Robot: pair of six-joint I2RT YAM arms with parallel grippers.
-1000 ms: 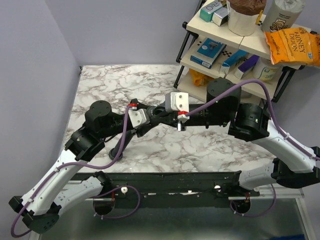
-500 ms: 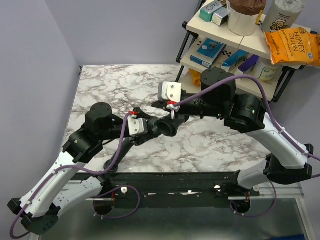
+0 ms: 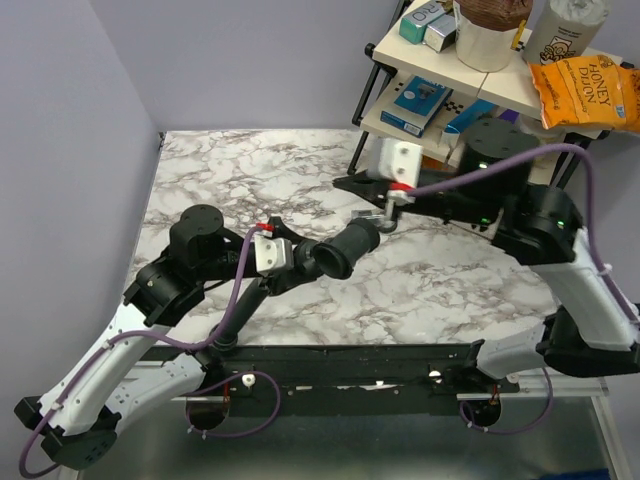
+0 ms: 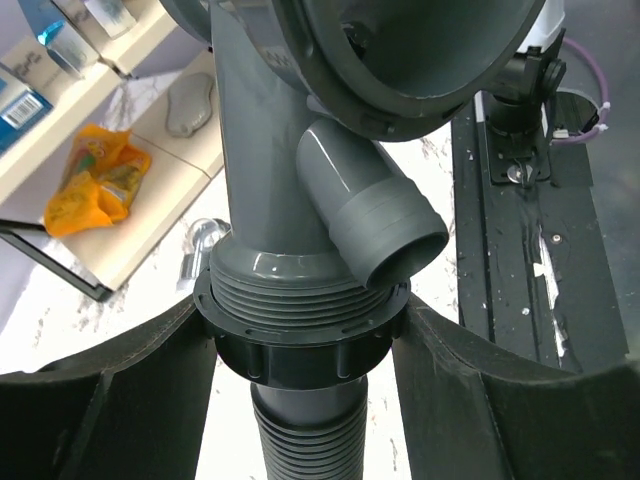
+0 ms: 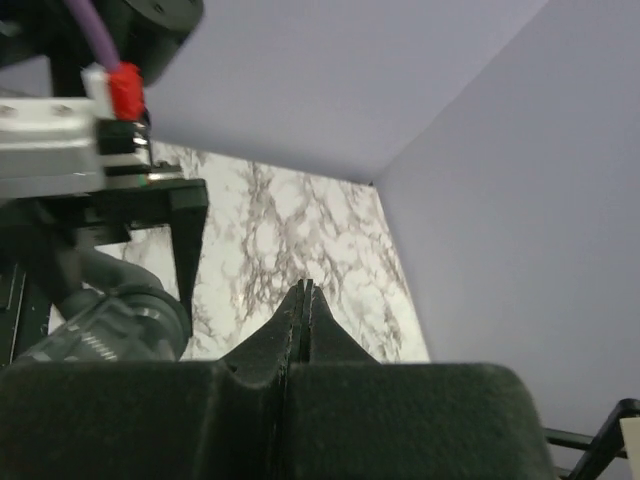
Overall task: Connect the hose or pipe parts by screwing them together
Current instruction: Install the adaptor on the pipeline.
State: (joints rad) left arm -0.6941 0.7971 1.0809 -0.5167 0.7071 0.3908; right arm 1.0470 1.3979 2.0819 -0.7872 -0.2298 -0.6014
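**A:** What is the left gripper [image 4: 300, 370] doing?

**B:** Its jaws are partly apart and clamped from both sides on the black threaded collar nut [image 4: 290, 335]. That is where the black ribbed flexible hose [image 4: 300, 440] meets the short dark Y-shaped plastic fitting [image 4: 262, 190].

**A:** So the joint is made?

**B:** It looks mostly made. The nut sits on the fitting's thread, with a few ridges bare above it. I'd judge it engaged but perhaps not run fully home, and I can't tell how tight it is.

**A:** And moving outward from there?

**B:** In the overhead view the fitting's wide mouth [image 3: 345, 250] opens toward 7 o'clock, just right of the left gripper, held above the marble-patterned table [image 3: 430, 290]. The hose trails off toward 7 o'clock. Its far end is hidden among the arm and cables, so I can't judge that collar.

**A:** What about the right gripper [image 5: 303, 300]?

**B:** Its fingers are pressed together with nothing between them. It stands well apart from the fitting, at about 1 o'clock of the mouth [image 3: 342, 183].

**A:** What is left to do?

**B:** Possibly some final turns on the nut, then setting the assembly down.
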